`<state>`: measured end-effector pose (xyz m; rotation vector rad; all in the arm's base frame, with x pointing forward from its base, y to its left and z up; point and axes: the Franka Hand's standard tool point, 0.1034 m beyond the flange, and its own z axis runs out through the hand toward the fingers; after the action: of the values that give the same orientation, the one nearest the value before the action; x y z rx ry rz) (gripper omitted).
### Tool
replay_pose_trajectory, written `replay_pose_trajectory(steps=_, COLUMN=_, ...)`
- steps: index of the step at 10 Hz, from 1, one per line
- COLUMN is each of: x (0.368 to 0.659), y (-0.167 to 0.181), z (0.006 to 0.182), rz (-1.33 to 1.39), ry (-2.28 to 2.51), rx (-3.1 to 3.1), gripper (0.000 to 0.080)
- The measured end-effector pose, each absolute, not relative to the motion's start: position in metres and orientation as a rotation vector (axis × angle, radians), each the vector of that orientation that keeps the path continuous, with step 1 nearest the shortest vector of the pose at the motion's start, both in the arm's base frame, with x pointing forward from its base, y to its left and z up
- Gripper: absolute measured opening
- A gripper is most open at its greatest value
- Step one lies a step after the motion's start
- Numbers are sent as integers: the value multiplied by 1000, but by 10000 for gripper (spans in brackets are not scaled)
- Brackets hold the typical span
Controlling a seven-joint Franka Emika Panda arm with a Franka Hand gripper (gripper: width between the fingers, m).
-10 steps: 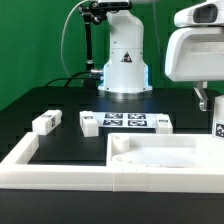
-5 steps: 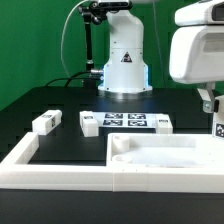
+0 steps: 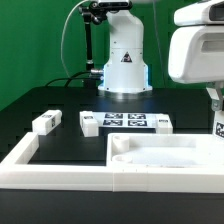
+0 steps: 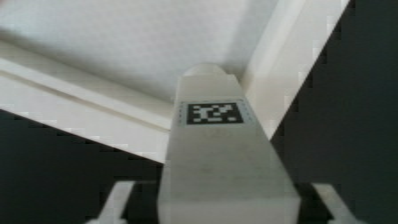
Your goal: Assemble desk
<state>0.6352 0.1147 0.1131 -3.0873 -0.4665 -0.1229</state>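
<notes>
- One leg, the held leg (image 4: 214, 150), is sitting clamped between the gripper's (image 3: 213, 98) fingers (image 4: 121, 200), its square tag facing the wrist camera.
- It is standing upright at the tabletop's (image 3: 165, 155) far edge, at the exterior view's right border.
- The tabletop is lying flat on the black surface, recessed side up, and is filling the wrist view behind the held leg.
- Three loose legs are lying beyond the tabletop: the right leg (image 3: 162, 123) nearest it, the middle leg (image 3: 88, 123) further toward the exterior view's left, and the left leg (image 3: 43, 122) furthest out.
- The marker board (image 3: 125, 121) is lying beyond the tabletop, between the middle leg and the right leg.
- The rim (image 3: 30, 160) is running along the tabletop's front and its side on the exterior view's left.
- The robot base (image 3: 122, 60) is standing well beyond the tabletop.
</notes>
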Motion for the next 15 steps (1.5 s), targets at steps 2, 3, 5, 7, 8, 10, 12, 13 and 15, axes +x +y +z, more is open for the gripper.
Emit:
replay_pose_trajectory(steps=2, x=635, y=114, z=113, rz=-119, ry=-105, rx=-3113, gripper=285)
replay_pose_trajectory(steps=3, x=635, y=114, z=112, rz=-123, ry=114, rx=-3108, gripper=285)
replay_pose_trajectory(steps=5, x=635, y=113, z=112, rz=-135, ry=463, rx=-3065, gripper=286)
replay_pose_trajectory(steps=7, x=635, y=112, z=112, rz=-122, ry=844, rx=-2972, gripper=287)
replay_pose_trajectory(steps=8, x=635, y=112, z=112, rz=-117, ry=991, rx=-2924, gripper=287)
replay_pose_trajectory(steps=10, x=635, y=112, z=112, rz=-113, ry=1109, rx=-2878, gripper=287)
replay_pose_trajectory(steps=12, x=635, y=113, z=112, rz=-114, ry=1031, rx=-2907, gripper=476)
replay_pose_trajectory(steps=13, x=635, y=112, z=112, rz=-112, ry=958, rx=-2935, gripper=476)
replay_pose_trajectory(steps=15, x=636, y=109, z=114, rz=-126, ry=564, rx=-3048, gripper=642)
